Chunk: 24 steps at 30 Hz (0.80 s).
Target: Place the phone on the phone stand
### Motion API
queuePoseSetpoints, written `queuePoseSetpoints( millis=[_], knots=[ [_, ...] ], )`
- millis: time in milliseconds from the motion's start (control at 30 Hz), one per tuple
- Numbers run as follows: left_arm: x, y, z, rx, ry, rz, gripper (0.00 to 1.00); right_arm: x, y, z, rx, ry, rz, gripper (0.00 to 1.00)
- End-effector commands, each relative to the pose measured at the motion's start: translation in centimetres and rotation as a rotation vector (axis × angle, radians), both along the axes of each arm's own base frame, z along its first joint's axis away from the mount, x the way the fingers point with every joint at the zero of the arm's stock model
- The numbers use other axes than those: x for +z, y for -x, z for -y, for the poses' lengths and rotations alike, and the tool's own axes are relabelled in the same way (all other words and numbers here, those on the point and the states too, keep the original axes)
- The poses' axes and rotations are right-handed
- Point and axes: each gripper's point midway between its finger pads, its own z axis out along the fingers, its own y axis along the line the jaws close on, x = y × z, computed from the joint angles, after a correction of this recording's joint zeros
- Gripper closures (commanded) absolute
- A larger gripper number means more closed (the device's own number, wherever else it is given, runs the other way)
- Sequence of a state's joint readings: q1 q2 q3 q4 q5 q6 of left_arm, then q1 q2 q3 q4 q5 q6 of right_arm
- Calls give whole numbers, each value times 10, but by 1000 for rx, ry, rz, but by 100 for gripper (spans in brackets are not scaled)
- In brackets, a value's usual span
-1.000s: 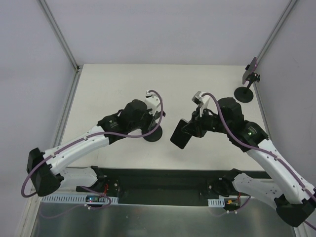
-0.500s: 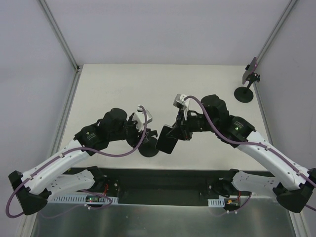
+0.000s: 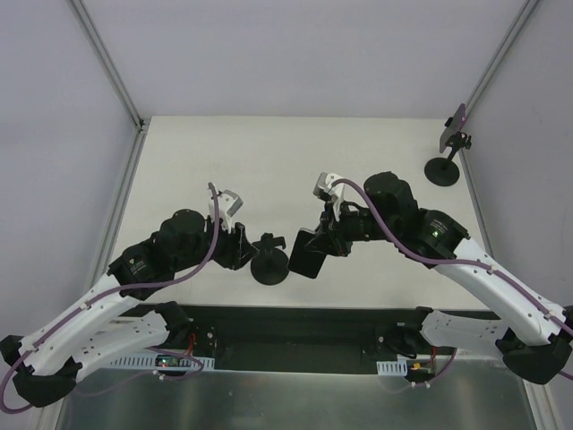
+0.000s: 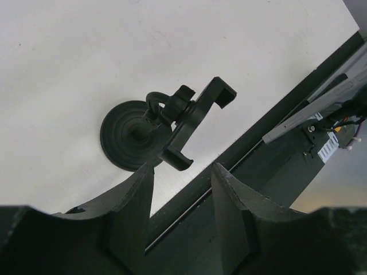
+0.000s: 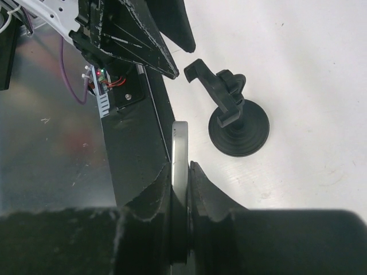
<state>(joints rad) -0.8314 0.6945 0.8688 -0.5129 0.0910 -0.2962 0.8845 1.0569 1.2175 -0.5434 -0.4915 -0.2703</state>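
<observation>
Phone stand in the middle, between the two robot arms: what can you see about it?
The phone stand is all matte black and looks like plastic. It has a round, ridged base sitting flat on the white table, a short stem with a joint, and a tilted cradle with hooked ends. The cradle is empty. Only the table touches it: the open left gripper is off it, and the phone, clamped in the right gripper, hangs beside it.
</observation>
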Motion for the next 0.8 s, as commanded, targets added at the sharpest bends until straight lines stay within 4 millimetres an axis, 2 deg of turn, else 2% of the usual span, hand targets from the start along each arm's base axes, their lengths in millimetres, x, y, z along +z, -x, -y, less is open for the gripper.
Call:
queuePoseSetpoints(
  millis=[0, 67, 167, 267, 300, 367, 600, 767],
  knots=[
    [-5, -4, -3, 156, 30, -103, 53, 28, 2, 4, 6, -61, 71, 99],
    [-5, -9, -5, 192, 18, -92, 46, 26, 4, 2, 12, -65, 59, 99],
    [-12, -12, -4, 214, -36, -109, 47, 27, 6, 0, 22, -81, 49, 99],
    [-18, -15, -2, 234, -92, -111, 55, 29, 7, -2, 30, -93, 48, 99],
    [-17, -16, -2, 237, -98, -108, 62, 30, 7, -3, 29, -94, 48, 99],
    [-21, -20, -4, 260, -123, -100, 68, 33, 7, -4, 30, -102, 51, 99],
    [-23, -29, -8, 294, -167, -65, 74, 29, 4, -17, 54, -74, 53, 99],
    [-15, -33, -15, 297, -184, -8, 90, 36, 1, -30, 80, -86, 58, 100]
  ],
)
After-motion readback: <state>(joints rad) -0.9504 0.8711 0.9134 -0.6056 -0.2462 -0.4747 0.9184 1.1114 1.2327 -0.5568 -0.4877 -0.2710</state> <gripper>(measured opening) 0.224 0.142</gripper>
